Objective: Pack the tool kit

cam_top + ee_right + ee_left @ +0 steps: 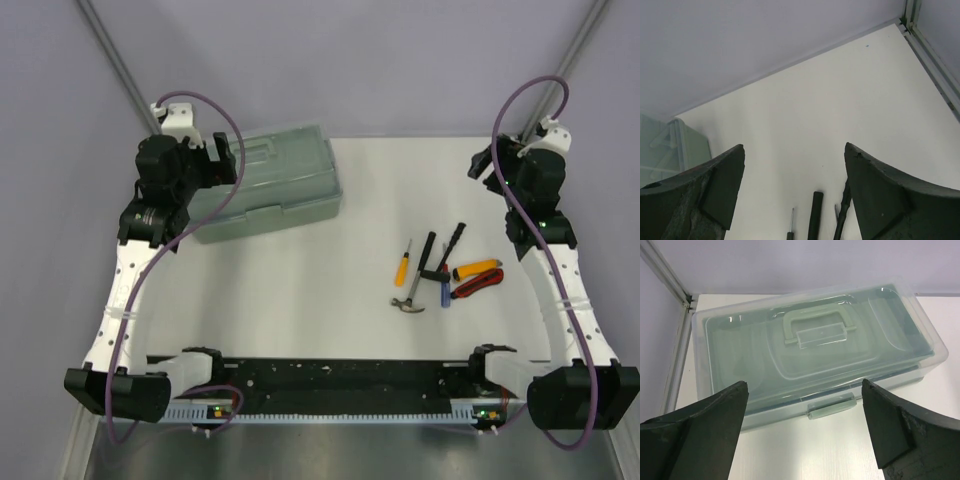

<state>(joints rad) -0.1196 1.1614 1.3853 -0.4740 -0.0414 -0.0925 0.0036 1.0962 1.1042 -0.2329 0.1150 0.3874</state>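
Observation:
The translucent grey-green tool box point(270, 185) stands at the back left with its lid shut; the left wrist view shows its handle point(817, 330) and front latch point(831, 406). My left gripper point(228, 158) is open and empty, just in front of and above the box point(805, 430). The tools lie right of centre: an orange screwdriver point(402, 262), a hammer point(418, 275), a black tool point(455, 243), a blue screwdriver point(444, 285), a yellow knife point(476, 268) and a red knife point(476, 285). My right gripper point(482, 162) is open and empty, raised behind the tools point(795, 185).
The right wrist view shows the tips of the screwdriver point(791, 220), the hammer handle point(816, 215) and the black tool point(842, 212), and a corner of the box point(675, 150). Grey walls close the table point(370, 190) at the back and sides.

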